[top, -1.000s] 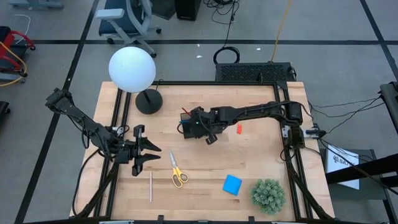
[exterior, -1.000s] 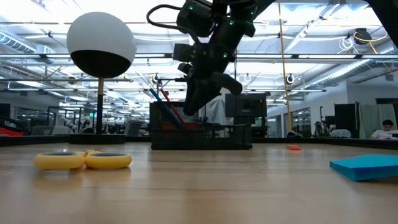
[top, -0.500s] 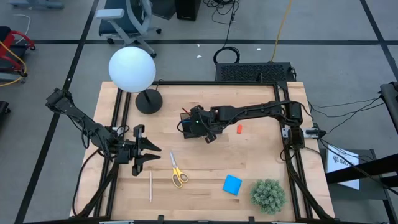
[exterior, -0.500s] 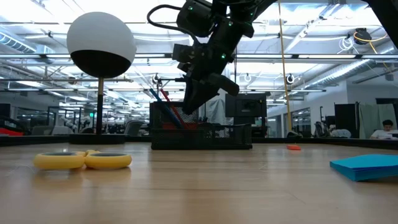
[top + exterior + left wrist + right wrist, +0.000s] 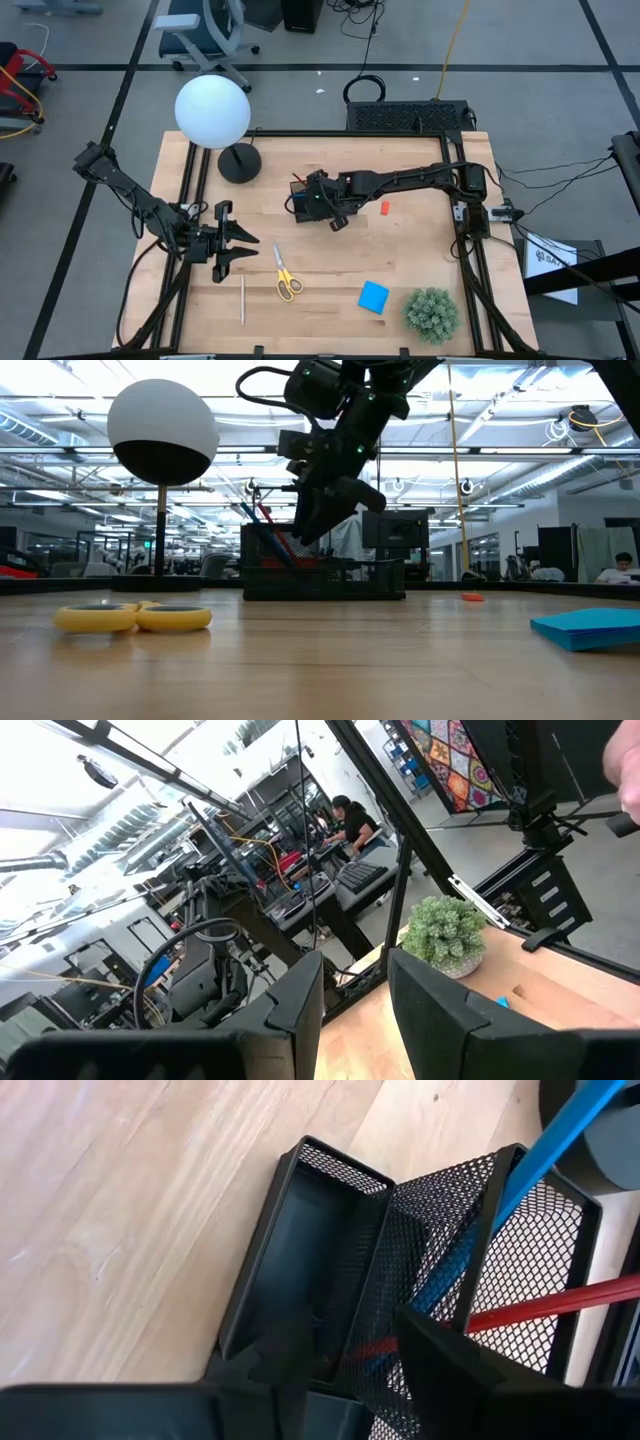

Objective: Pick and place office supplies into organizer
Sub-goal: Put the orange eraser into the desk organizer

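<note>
Black mesh organizer: stands mid-table toward the lamp side, directly under the right arm's wrist.
Items already in: a blue pen and a red pen lean in the tall mesh compartment; the shallow tray section beside it looks bare.
Right gripper: poised just above the organizer, fingers spread apart, nothing between them.
Left gripper: parked near the table's left edge, fingers apart, empty.
Items left out: yellow-handled scissors, pale pencil, blue notepad, small red eraser, all lying on the wood.
Progress, as judged: under halfway; two placed, four outstanding.
Non-task items: green plant ball, globe lamp.
</note>
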